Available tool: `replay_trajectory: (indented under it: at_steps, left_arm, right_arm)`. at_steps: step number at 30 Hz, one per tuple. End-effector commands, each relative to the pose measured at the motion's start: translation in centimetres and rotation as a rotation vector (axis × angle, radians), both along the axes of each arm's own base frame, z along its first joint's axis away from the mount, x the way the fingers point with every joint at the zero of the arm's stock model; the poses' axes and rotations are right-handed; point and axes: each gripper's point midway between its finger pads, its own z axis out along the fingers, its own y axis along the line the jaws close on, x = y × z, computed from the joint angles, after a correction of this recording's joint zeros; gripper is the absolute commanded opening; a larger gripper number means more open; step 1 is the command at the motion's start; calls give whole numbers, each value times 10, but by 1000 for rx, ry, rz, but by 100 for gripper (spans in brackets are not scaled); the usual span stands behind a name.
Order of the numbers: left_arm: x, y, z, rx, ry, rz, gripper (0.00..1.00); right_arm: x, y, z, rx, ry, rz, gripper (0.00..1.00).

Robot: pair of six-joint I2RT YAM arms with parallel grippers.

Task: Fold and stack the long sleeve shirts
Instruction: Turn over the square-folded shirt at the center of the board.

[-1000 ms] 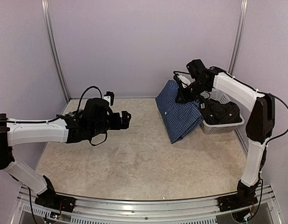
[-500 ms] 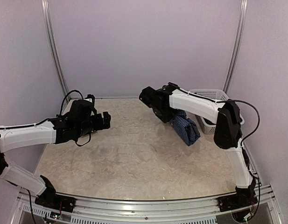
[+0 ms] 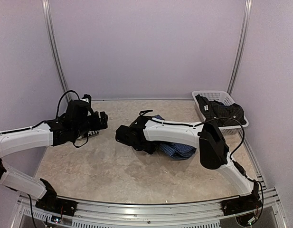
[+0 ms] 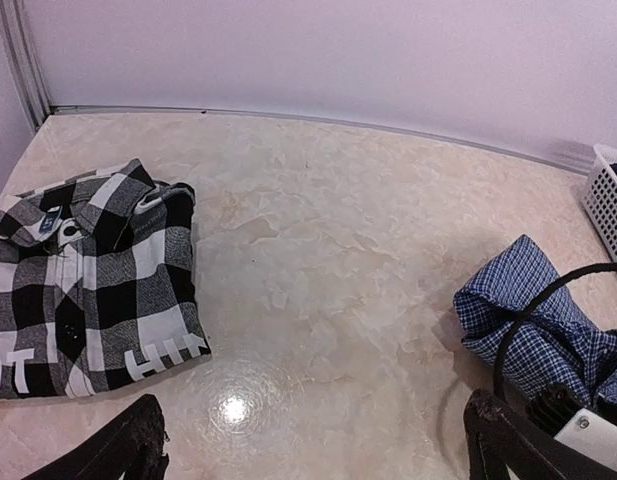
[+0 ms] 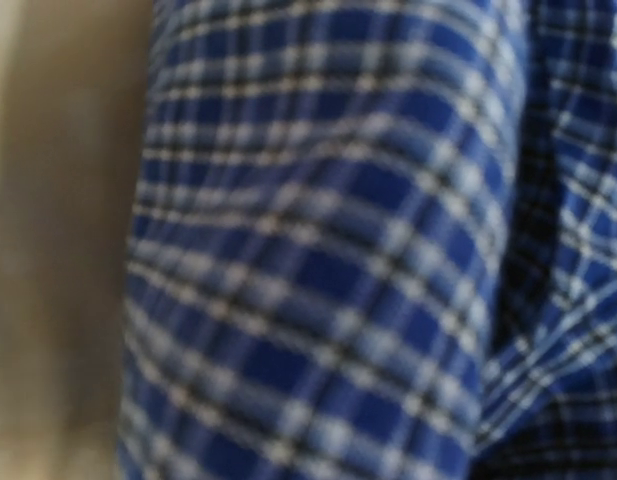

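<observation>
A blue check shirt (image 3: 177, 149) lies bunched on the table's middle right, under my outstretched right arm. My right gripper (image 3: 123, 135) is low at the centre and holds this shirt. Blurred blue check cloth (image 5: 318, 260) fills the right wrist view and hides the fingers. The black-and-white plaid shirt (image 4: 88, 290) with white letters lies folded flat at the left. My left gripper (image 4: 323, 452) hovers open over bare table between the two shirts, with nothing in it. In the top view the left gripper (image 3: 104, 119) sits at the left, apart from the right one.
A white plastic basket (image 3: 235, 124) stands at the back right against the wall, with dark clothing (image 3: 220, 110) in it. Its corner (image 4: 613, 195) shows at the right edge of the left wrist view. Walls close in the back and sides.
My right arm has swung from the basket down to the table's centre, dragging the blue shirt with it. The left arm has drawn back to the left, its gripper still open.
</observation>
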Motion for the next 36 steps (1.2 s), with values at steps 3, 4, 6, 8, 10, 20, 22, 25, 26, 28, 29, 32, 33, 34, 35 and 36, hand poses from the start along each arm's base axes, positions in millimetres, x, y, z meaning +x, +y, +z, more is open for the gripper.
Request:
replay_trajectory:
  at_steps: [3,4,6,8,10,20,22,25,26,28,29,32,33,34,35,36]
  left_arm:
    - [-1,11,-5,40,12,17,99]
    - [0,12,-5,42,12,19,99]
    - [1,14,-4,45,9,24,99]
    - [2,15,-5,47,10,24,99]
    - [3,15,-6,49,12,24,99]
    - [6,16,-11,53,23,21,99]
    - [6,17,-12,54,24,23,99]
    - [5,17,-12,55,25,20,99]
    - [5,17,-11,53,24,22,99]
    - [5,18,-12,54,24,21,99]
    - [5,18,-12,51,23,18,99]
    - [4,17,-13,47,25,12,99]
    - [4,17,-14,47,27,12,99]
    - [4,17,-15,46,27,10,99]
    - [4,17,-16,46,29,8,99]
    - [3,17,-18,48,33,8,99]
  right_arm:
    - [-22,11,-25,40,63,-25,20]
    - [-26,14,-27,45,69,-21,23]
    - [-34,21,-25,60,62,-11,32]
    - [-42,28,-20,82,48,-1,42]
    - [-50,35,-18,104,49,11,54]
    - [-87,69,3,241,80,85,77]
    - [-94,76,10,300,112,101,78]
    - [-94,77,26,363,103,115,79]
    - [-92,76,31,382,98,114,79]
    - [-87,73,38,430,112,113,78]
    - [-81,73,43,476,118,108,78]
    - [-65,65,53,586,138,101,76]
    - [-59,62,55,620,141,101,75]
    - [-53,56,54,644,148,93,74]
    - [-47,52,53,670,158,85,73]
    - [-39,46,52,693,164,71,71]
